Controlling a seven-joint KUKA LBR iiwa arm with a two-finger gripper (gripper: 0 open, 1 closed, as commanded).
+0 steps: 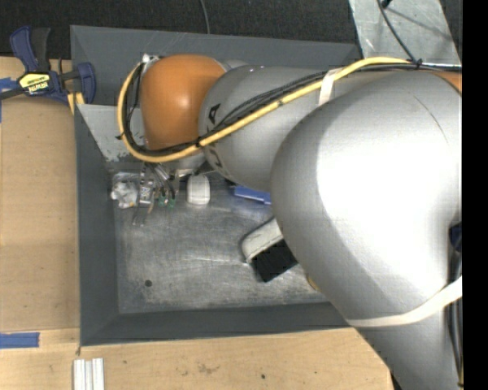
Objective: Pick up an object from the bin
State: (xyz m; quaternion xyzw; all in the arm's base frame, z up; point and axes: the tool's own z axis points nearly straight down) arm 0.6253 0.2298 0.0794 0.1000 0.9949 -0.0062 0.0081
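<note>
My gripper (158,187) hangs low under the orange wrist cover, over the far left part of the bin floor. A crumpled, shiny clear-silver thing (124,191) lies just to its left, touching or nearly touching it. A small white cylinder (198,190) rests immediately to its right. Further right, a blue thing (249,194) pokes out from under the arm, mostly hidden.
A block with a white top and a black underside (267,253) lies near the middle of the bin, half under the arm. The arm covers the bin's right half. Bare grey floor stretches along the front left.
</note>
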